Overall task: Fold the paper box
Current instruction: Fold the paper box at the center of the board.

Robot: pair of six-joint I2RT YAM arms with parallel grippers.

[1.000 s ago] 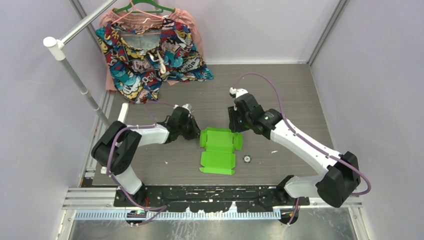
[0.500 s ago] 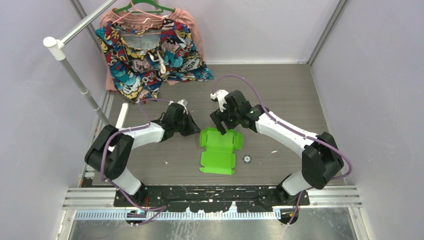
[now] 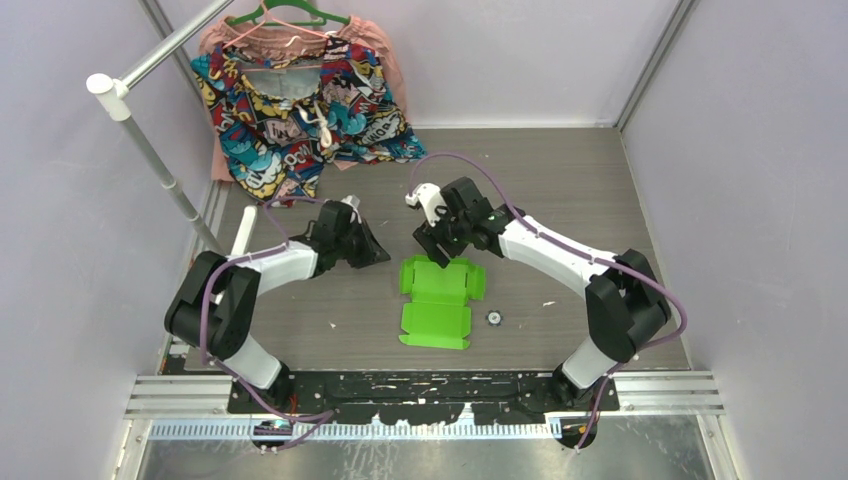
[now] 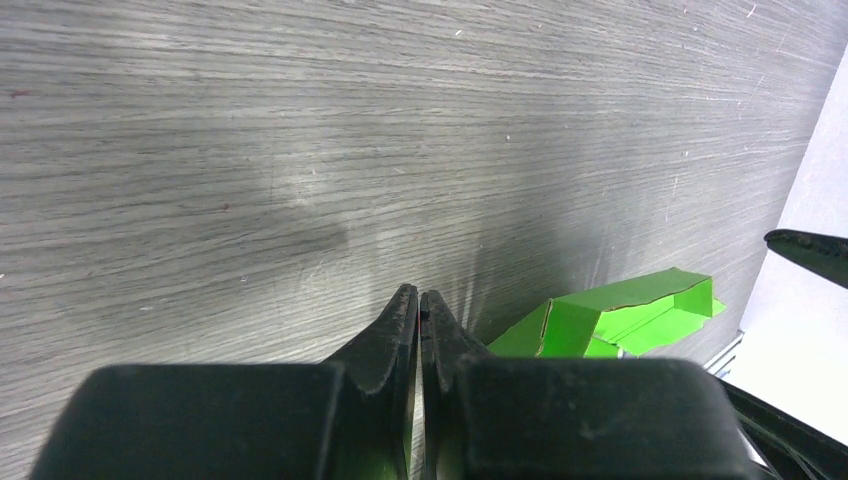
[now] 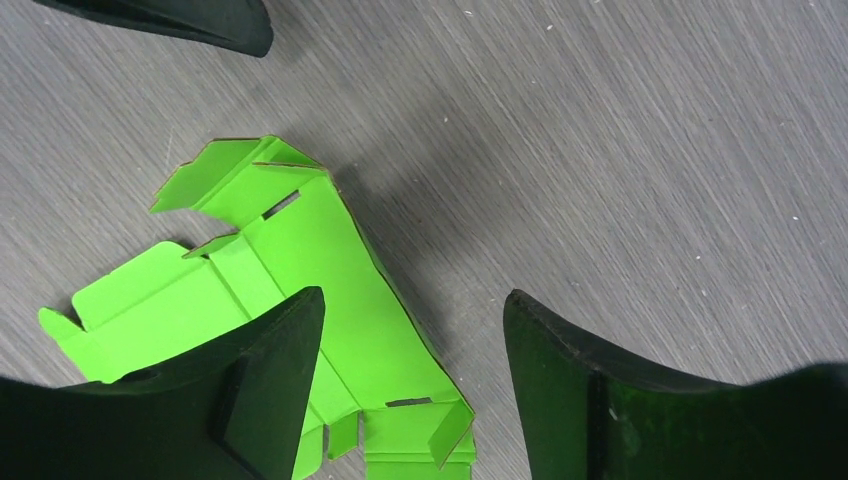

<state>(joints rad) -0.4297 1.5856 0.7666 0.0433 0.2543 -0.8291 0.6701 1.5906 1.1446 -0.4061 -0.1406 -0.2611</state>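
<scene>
Now swings right tool, jaws spread, over the far flap of the paper box. Draws shut, empty left tool clear. Sets up the next fold.

Two robot arms, photographed from above: the left arm and the right arm are each built of smooth white link shells joined by bulky matte-black joint housings. A purple cable is run along the left arm, and a second purple cable is carried in a loop by the right. A small white fitting is mounted at the right wrist. The left gripper is fitted with slim, tapered black fingers, the right gripper with broad, curved black fingers.
</scene>
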